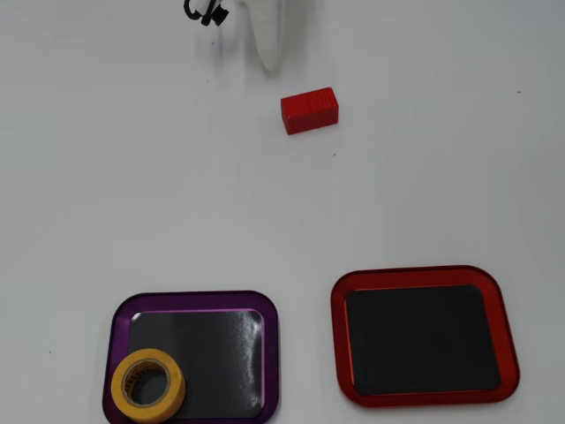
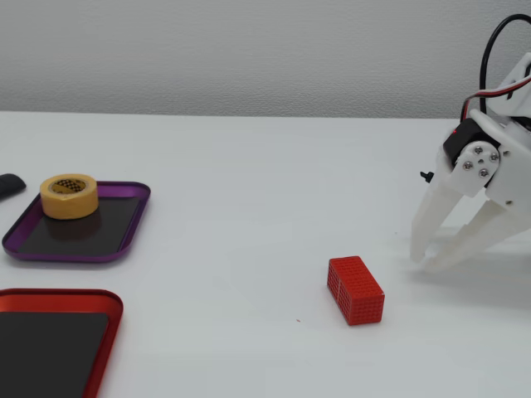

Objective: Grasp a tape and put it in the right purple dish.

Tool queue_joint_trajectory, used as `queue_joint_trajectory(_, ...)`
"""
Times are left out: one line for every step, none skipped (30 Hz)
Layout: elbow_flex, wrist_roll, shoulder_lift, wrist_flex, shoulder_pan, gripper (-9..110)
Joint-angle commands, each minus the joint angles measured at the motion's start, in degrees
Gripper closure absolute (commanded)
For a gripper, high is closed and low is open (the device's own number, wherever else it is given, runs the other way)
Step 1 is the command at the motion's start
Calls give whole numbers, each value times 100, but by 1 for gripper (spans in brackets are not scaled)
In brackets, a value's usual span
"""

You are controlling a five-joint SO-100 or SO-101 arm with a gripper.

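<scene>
The yellow tape roll (image 1: 147, 385) lies flat in the purple-rimmed dish (image 1: 269, 353), at its lower left corner in the overhead view; in the fixed view the tape (image 2: 69, 196) sits at the far left end of the dish (image 2: 124, 232). My white gripper (image 2: 420, 260) hangs at the right of the fixed view, fingertips near the table and slightly apart, holding nothing. In the overhead view only its tip (image 1: 270, 62) shows at the top edge, far from the dish.
A red rectangular block (image 1: 310, 109) lies on the white table just beside the gripper, also in the fixed view (image 2: 355, 290). A red-rimmed tray (image 1: 338, 344) sits next to the purple dish (image 2: 58, 296). A dark object (image 2: 10, 185) lies at the fixed view's left edge.
</scene>
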State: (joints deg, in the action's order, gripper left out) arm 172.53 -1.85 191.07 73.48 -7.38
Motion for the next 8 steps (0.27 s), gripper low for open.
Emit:
queue_joint_trajectory(35, 18, 545, 44, -53, 102)
queue_joint_trajectory(35, 18, 545, 44, -53, 102)
queue_joint_trajectory(35, 0, 545, 44, -53, 102)
queue_joint_trajectory(35, 0, 545, 44, -53, 102)
queue_joint_trajectory(35, 0, 545, 44, -53, 102)
queue_joint_trajectory(35, 0, 545, 44, -53, 102)
queue_joint_trajectory(35, 0, 545, 44, -53, 102)
queue_joint_trajectory(35, 0, 545, 44, -53, 102)
